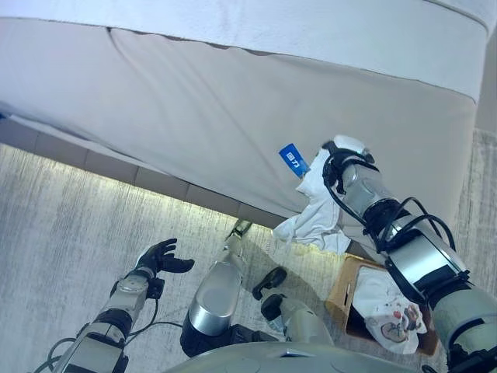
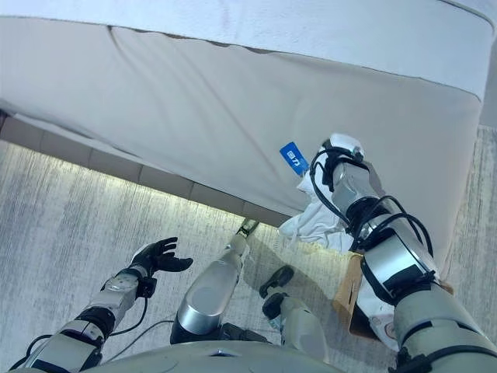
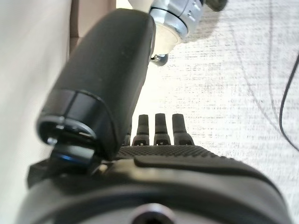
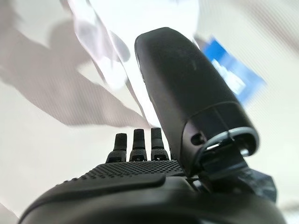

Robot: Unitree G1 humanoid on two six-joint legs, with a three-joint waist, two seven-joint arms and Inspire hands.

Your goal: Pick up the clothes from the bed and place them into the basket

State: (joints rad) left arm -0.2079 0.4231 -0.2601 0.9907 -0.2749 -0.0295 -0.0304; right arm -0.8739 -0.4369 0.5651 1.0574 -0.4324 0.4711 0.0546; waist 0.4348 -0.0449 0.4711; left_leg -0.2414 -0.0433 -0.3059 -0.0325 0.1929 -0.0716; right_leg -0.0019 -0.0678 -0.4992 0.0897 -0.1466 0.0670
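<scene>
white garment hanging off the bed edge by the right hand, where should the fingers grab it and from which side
Probably the bunched upper part of the white garment, beside the blue tag. It drapes down the side of the bed with loose tails below, so coming in from the floor side with the right hand and closing the fingers on that gathered fold looks surest.

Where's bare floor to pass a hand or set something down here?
Free: the carpet between the bed edge and the open left hand. Crowded: the right side, where the right hand meets the white garment hanging off the bed above the basket, which already holds clothes.
</scene>
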